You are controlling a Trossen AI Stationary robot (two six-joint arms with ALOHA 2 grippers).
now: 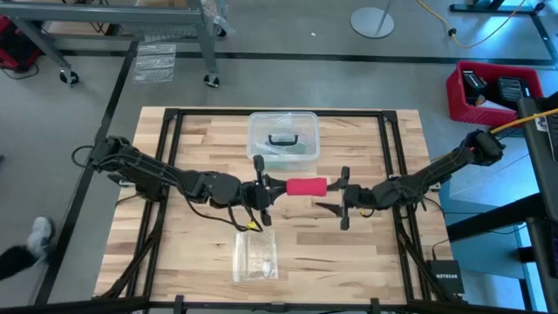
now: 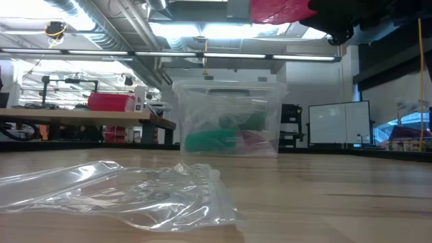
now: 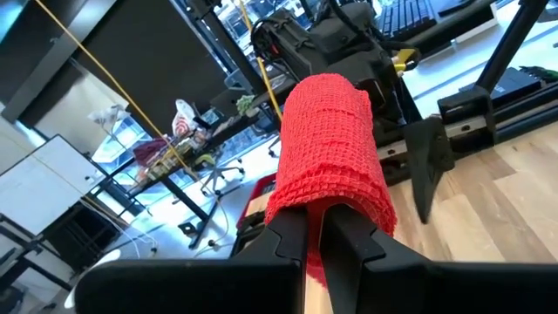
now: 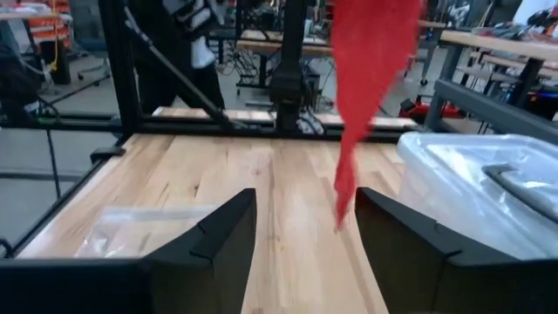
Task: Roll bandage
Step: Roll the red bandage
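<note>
Red bandage (image 1: 306, 186) up in the air over the middle of the tabletop (image 1: 200, 262), between the two hands. Left hand (image 1: 260, 188) clenched on one end of it, fingers (image 3: 288, 240) pinched tight on the rolled red fabric (image 3: 330, 157). Right hand (image 1: 342, 199) just beside the other end, fingers spread, nothing gripped; a loose red tail (image 4: 366, 87) dangling ahead of it. Clear box (image 1: 282, 137) with black handle just beyond the bandage, green item inside (image 2: 212, 140). Small clear plastic bag (image 1: 255, 255) flat on the near tabletop.
</note>
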